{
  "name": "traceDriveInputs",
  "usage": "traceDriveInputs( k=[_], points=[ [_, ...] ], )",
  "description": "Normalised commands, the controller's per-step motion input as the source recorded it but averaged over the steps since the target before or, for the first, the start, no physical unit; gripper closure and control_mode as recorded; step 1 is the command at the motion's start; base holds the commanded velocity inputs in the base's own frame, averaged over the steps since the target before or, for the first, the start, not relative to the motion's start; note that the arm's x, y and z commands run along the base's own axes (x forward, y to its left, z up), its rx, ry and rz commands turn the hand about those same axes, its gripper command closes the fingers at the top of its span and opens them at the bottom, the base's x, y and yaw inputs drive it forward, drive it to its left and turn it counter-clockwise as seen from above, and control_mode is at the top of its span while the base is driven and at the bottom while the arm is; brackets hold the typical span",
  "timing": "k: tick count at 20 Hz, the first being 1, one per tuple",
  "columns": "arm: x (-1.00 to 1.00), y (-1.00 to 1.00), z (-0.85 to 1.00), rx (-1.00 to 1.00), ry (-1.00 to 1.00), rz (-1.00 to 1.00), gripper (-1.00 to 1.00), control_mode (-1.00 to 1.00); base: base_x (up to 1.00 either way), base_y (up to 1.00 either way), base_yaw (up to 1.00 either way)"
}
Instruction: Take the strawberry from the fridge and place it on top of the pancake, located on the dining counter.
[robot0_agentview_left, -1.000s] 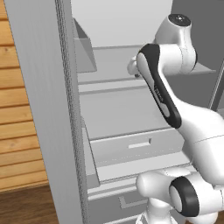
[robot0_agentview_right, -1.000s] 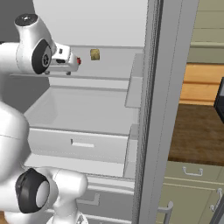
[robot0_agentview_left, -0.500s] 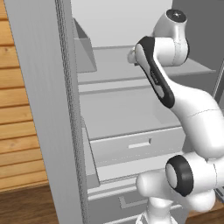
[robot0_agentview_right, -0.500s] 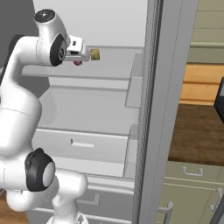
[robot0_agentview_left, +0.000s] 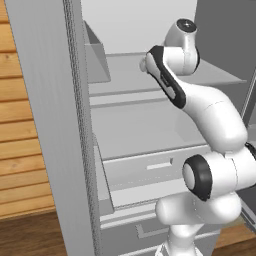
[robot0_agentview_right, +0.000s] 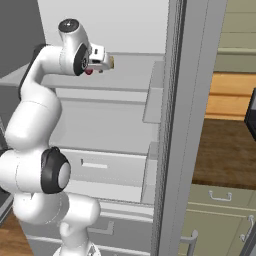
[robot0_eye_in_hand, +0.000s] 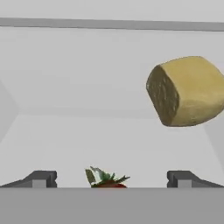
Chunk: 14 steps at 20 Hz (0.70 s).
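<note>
The fridge (robot0_agentview_right: 175, 125) stands open, and my arm reaches in to its upper white shelf (robot0_agentview_left: 125, 65). The strawberry (robot0_eye_in_hand: 105, 179), tiny and red with green leaves, lies on that shelf, low between my two dark fingertips (robot0_eye_in_hand: 39, 178). My gripper (robot0_eye_in_hand: 111, 179) is open around it and touches nothing. From the right base view the strawberry (robot0_agentview_right: 88, 71) shows just under the gripper (robot0_agentview_right: 100, 60). The pancake is out of view.
A yellowish-olive round item (robot0_eye_in_hand: 188, 91) sits on the same shelf just right of the berry, also seen at the hand's tip (robot0_agentview_right: 111, 62). Door bins (robot0_agentview_right: 155, 95) and a drawer (robot0_agentview_left: 150, 167) lie below. A brown wooden top (robot0_agentview_right: 227, 145) over olive cabinets (robot0_agentview_right: 220, 215) is at the right.
The arm has stretched up and deeper into the fridge, bringing the hand over to the strawberry on the upper shelf. The jaws have stayed open.
</note>
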Motion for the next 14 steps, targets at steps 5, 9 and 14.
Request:
traceDriveInputs(
  k=[5, 9, 14],
  points=[
    [0.23, -0.04, -0.11, 0.0, 0.03, 0.0, -1.0, -1.0, 0.0, 0.0, 0.0],
    [-0.28, -0.04, -0.18, 0.0, -0.04, 0.03, -1.0, -1.0, 0.0, 0.0, 0.0],
    [-0.24, -0.03, -0.31, 0.0, -0.03, 0.03, -1.0, -1.0, 0.0, 0.0, 0.0]
  ],
)
